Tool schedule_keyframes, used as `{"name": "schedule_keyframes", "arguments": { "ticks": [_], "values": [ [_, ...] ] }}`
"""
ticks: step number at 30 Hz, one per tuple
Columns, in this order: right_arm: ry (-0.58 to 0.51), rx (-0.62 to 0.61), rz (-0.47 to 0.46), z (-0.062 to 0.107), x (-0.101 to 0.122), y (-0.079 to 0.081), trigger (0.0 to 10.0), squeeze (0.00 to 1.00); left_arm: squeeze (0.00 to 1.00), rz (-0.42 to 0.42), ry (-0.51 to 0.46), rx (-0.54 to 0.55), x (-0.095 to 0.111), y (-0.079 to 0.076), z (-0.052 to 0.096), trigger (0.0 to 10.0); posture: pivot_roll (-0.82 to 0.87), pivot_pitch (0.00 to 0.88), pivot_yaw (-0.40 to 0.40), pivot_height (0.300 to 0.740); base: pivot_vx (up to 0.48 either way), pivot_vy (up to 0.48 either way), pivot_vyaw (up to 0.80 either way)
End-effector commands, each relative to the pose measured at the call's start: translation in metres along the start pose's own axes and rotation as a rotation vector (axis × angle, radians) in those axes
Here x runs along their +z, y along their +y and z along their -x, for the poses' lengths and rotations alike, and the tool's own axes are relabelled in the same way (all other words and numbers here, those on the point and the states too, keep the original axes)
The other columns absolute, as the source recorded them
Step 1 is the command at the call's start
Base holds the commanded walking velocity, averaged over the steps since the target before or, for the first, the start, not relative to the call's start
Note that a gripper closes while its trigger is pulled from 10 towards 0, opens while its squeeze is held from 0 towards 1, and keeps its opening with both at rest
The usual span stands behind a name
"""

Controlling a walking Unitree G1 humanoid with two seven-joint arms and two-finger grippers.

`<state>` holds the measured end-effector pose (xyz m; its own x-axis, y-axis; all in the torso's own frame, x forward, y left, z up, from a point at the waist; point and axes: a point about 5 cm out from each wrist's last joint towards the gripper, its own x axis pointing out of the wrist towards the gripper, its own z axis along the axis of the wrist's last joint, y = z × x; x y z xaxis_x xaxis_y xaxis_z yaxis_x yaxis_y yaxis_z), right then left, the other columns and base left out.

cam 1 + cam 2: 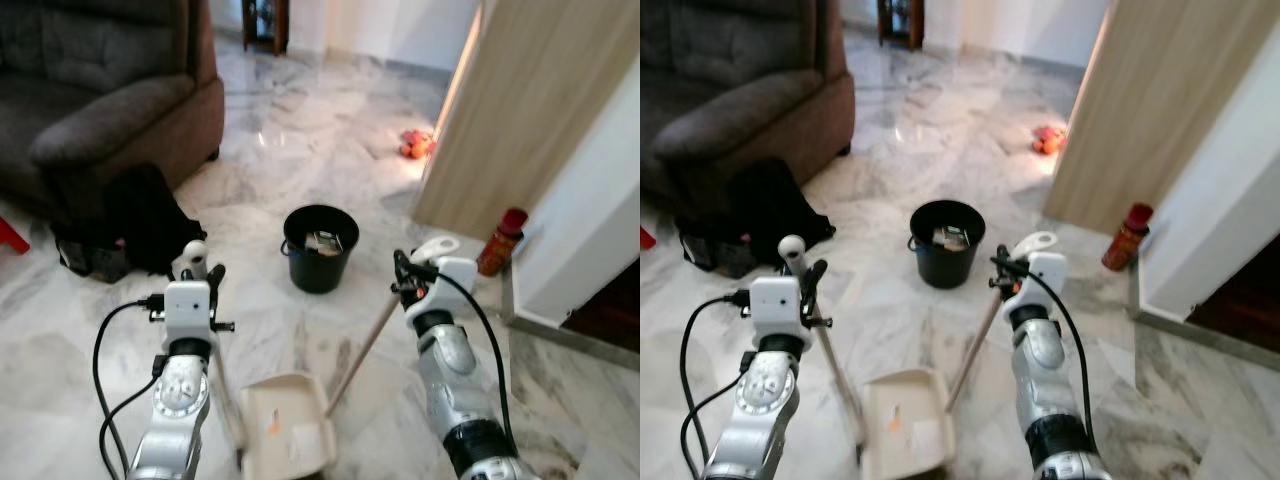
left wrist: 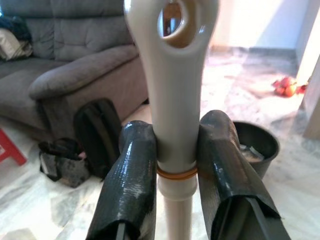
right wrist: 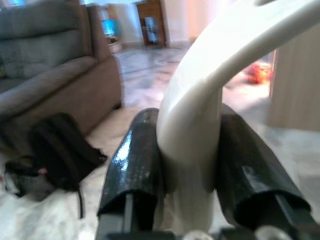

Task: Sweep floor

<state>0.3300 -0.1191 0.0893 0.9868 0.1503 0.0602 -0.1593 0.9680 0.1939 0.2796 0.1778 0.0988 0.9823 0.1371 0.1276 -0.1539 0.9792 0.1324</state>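
My left gripper (image 1: 203, 272) is shut on the cream broom handle (image 2: 172, 100), whose top has a hole in it. The handle runs down beside the cream dustpan (image 1: 288, 435), which rests on the marble floor between my arms and holds a few scraps. My right gripper (image 1: 404, 272) is shut on the white dustpan handle (image 3: 200, 120). The dustpan stick (image 1: 365, 345) slants down to the pan's right side. In both wrist views the black fingers (image 2: 132, 185) press the handles from both sides.
A black bucket (image 1: 320, 245) with rubbish in it stands just ahead. A black backpack (image 1: 150, 220) lies by the brown sofa (image 1: 100, 100) at the left. At the right are a wooden door (image 1: 530, 110), a red bottle (image 1: 502, 240) and orange toys (image 1: 417, 145).
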Motion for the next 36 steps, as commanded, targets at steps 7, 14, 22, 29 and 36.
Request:
{"name": "schedule_keyframes", "arguments": {
  "ticks": [7,14,22,29,36],
  "values": [
    [-0.045,-0.014,-0.049,-0.0021,0.0085,-0.0025,10.0,0.00,0.00,0.006,-0.046,-0.013,0.0104,-0.0070,-0.0029,10.0,0.14,0.039,-0.060,0.740,0.298,0.000,0.00],
    [-0.042,-0.009,-0.046,-0.0015,0.0077,-0.0007,10.0,0.00,0.00,0.007,-0.046,-0.012,0.0104,-0.0067,-0.0023,10.0,0.14,0.040,-0.062,0.740,0.298,0.000,0.00],
    [-0.039,-0.006,-0.049,-0.0011,0.0073,-0.0007,10.0,0.00,0.00,0.004,-0.045,-0.010,0.0103,-0.0064,-0.0020,10.0,0.14,0.041,-0.062,0.740,0.299,0.000,0.00],
    [-0.038,-0.006,-0.048,-0.0015,0.0076,-0.0007,10.0,0.00,0.00,0.003,-0.045,-0.009,0.0106,-0.0060,-0.0028,10.0,0.15,0.043,-0.062,0.740,0.300,0.000,0.00],
    [-0.038,-0.006,-0.049,-0.0015,0.0079,-0.0008,10.0,0.00,0.00,0.002,-0.046,-0.006,0.0109,-0.0054,-0.0029,10.0,0.15,0.048,-0.062,0.740,0.297,0.000,0.00]
  ]
}}
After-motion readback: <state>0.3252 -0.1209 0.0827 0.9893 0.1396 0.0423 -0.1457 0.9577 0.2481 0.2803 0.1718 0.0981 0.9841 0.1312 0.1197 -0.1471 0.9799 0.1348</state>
